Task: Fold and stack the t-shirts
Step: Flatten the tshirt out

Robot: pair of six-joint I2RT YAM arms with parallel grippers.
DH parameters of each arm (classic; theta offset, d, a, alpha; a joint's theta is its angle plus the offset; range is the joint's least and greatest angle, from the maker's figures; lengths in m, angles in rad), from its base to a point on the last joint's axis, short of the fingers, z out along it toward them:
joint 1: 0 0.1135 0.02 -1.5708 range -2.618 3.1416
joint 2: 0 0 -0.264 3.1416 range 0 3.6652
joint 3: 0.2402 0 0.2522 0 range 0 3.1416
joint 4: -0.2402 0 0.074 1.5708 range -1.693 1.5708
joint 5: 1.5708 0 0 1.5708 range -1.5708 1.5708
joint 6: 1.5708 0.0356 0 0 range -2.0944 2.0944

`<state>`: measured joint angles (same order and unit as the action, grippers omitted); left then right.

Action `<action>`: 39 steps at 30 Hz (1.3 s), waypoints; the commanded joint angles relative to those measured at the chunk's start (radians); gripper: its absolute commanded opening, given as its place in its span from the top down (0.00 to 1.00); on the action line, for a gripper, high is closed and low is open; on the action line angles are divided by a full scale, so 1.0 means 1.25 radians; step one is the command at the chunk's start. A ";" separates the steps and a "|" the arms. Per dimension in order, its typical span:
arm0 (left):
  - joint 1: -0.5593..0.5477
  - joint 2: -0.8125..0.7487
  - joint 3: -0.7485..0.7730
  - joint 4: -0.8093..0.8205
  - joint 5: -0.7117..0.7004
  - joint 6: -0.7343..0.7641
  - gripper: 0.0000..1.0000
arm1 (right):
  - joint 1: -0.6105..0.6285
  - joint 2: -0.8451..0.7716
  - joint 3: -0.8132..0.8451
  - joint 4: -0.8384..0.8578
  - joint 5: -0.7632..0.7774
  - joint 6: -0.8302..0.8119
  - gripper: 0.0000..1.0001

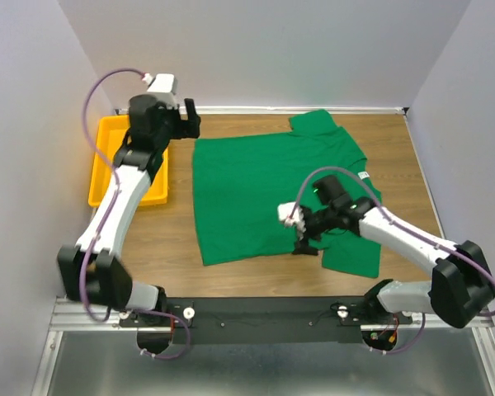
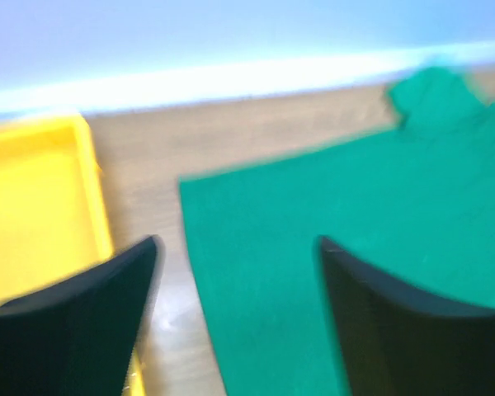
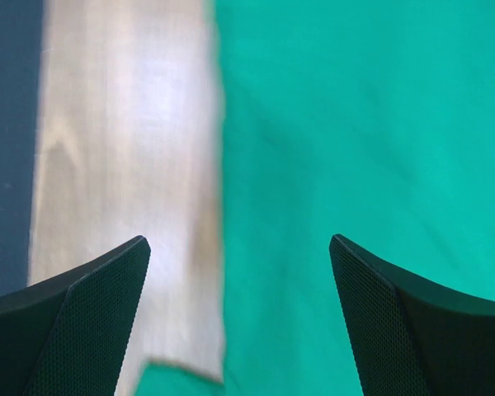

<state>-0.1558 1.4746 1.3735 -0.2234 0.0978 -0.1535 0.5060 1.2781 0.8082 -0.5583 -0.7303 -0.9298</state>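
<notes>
A green t-shirt lies spread flat on the wooden table, one sleeve at the back and one at the near right, a small white tag at its right edge. My left gripper is open and empty, held above the shirt's back left corner, which shows in the left wrist view. My right gripper is open and empty, low over the shirt's near edge. In the right wrist view the shirt's edge lies between the fingers.
A yellow plastic tray stands at the left of the table, beside my left arm; it also shows in the left wrist view. White walls close in the back and both sides. A black rail runs along the near edge.
</notes>
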 commanded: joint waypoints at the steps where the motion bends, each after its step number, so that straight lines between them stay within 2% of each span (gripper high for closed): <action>1: 0.022 -0.125 -0.177 0.134 0.010 -0.012 0.02 | 0.179 0.034 -0.046 0.151 0.224 0.059 0.04; 3: 0.026 -0.179 -0.264 0.133 0.013 0.004 0.02 | 0.254 0.079 -0.043 0.200 0.318 0.095 0.07; 5: 0.026 -0.212 -0.331 0.130 -0.014 0.020 0.02 | 0.299 0.115 -0.038 0.229 0.346 0.120 0.09; 9: 0.027 -0.284 -0.391 0.115 -0.046 0.048 0.03 | 0.335 0.168 -0.027 0.253 0.409 0.155 0.19; 12: 0.026 -0.325 -0.403 0.121 -0.030 0.044 0.03 | 0.341 0.207 -0.022 0.254 0.437 0.170 0.29; 15: 0.026 -0.345 -0.405 0.123 -0.039 0.043 0.03 | 0.349 0.217 -0.027 0.253 0.426 0.181 0.42; 16: 0.026 -0.348 -0.407 0.123 -0.040 0.043 0.03 | 0.351 0.225 -0.026 0.253 0.421 0.184 0.51; 18: 0.026 -0.350 -0.404 0.121 -0.032 0.041 0.04 | 0.355 0.237 -0.018 0.249 0.422 0.192 0.61; 19: 0.026 -0.350 -0.405 0.122 -0.027 0.041 0.04 | 0.356 0.244 -0.016 0.247 0.423 0.194 0.70; 25: 0.026 -0.361 -0.407 0.121 -0.033 0.038 0.04 | 0.370 0.259 -0.005 0.194 0.365 0.188 0.97; 32: 0.026 -0.356 -0.409 0.125 -0.027 0.037 0.04 | 0.477 0.199 -0.006 0.048 0.183 0.129 0.99; 35: 0.026 -0.354 -0.409 0.123 -0.029 0.037 0.04 | 0.548 0.205 -0.004 0.029 0.161 0.119 0.96; 36: 0.026 -0.353 -0.410 0.123 -0.030 0.037 0.04 | 0.554 0.206 0.001 0.028 0.161 0.119 0.93; 39: 0.026 -0.349 -0.410 0.125 -0.032 0.038 0.04 | 0.555 0.195 0.045 0.026 0.200 0.152 0.52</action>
<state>-0.1246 1.0397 0.8562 -0.0841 0.0784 -0.1154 1.1927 1.5440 0.8085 -0.4679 -0.4580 -0.7624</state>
